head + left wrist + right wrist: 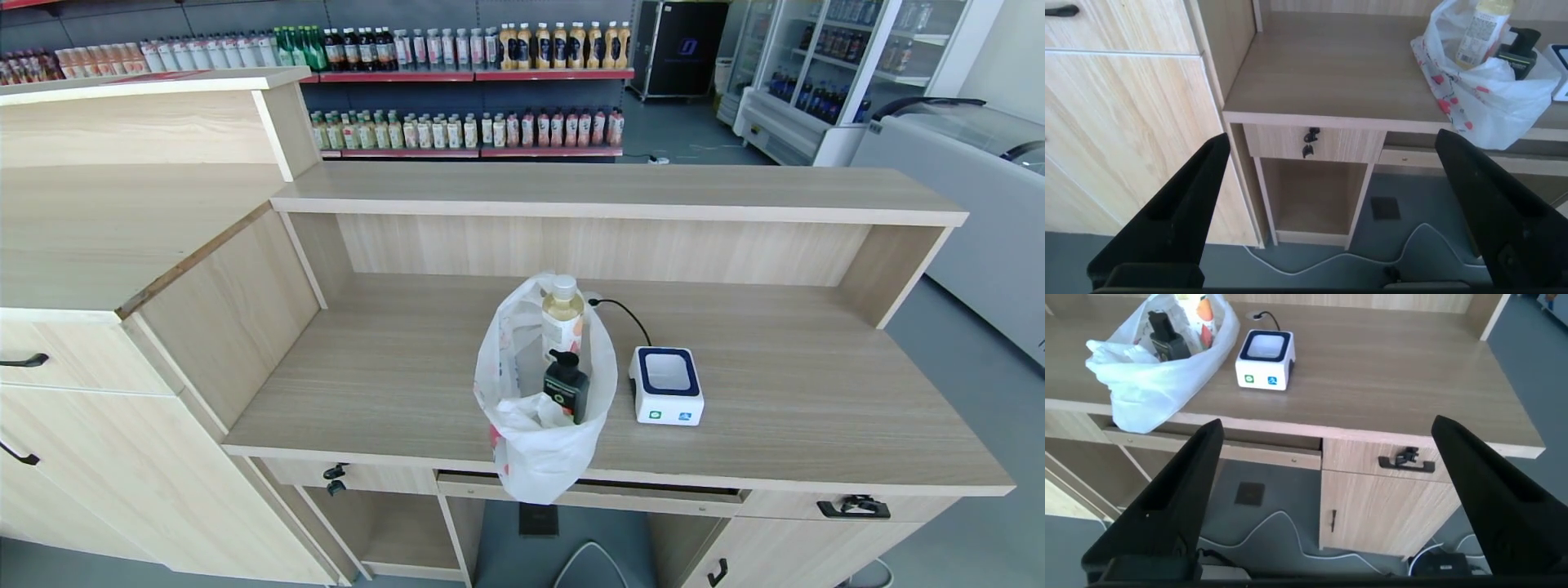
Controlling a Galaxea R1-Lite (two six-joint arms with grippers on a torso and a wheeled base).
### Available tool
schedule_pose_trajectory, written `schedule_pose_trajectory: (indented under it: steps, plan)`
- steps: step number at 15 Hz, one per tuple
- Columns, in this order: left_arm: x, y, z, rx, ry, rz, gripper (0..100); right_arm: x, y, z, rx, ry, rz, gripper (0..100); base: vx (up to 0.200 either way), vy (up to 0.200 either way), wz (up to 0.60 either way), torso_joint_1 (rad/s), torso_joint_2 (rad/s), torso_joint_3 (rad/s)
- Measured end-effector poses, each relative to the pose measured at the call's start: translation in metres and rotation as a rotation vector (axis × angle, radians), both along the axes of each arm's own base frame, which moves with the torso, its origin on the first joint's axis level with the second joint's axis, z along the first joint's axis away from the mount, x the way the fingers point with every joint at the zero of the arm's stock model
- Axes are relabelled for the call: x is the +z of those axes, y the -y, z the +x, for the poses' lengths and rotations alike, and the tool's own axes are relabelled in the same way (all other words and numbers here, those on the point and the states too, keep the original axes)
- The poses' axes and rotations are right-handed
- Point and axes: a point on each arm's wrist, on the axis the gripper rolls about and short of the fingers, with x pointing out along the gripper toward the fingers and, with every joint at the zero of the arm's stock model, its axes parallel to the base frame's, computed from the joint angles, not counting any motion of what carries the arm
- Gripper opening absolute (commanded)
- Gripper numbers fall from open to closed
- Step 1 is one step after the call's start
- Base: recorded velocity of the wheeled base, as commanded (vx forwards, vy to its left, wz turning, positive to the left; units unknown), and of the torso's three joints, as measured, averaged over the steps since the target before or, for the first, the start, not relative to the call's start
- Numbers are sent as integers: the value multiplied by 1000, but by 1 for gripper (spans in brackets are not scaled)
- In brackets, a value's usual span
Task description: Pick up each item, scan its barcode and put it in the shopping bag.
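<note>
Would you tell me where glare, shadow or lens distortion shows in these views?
Head view: even light, the counter splayed by a wide lens. Right wrist view: the scanner window glares white; the right claw shows dark. Left wrist view: the bag is brightly lit, the left claw dark.

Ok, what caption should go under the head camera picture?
A drink bottle and a black pump bottle stand in the shopping bag beside the scanner on the counter.

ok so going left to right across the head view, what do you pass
side cabinet → shopping bag → scanner → chest freezer. The tall bottle and the pump bottle stand inside the bag, one in front of the other, so they get no place of their own.
</note>
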Motion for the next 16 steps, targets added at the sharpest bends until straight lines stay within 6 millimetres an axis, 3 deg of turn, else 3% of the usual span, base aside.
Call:
schedule_pose_trajectory:
  steps: [16]
  plan:
    - [0, 0, 0, 0, 0, 0, 100, 0, 0, 0, 0, 2, 0, 100, 0, 0, 0, 0, 0, 0]
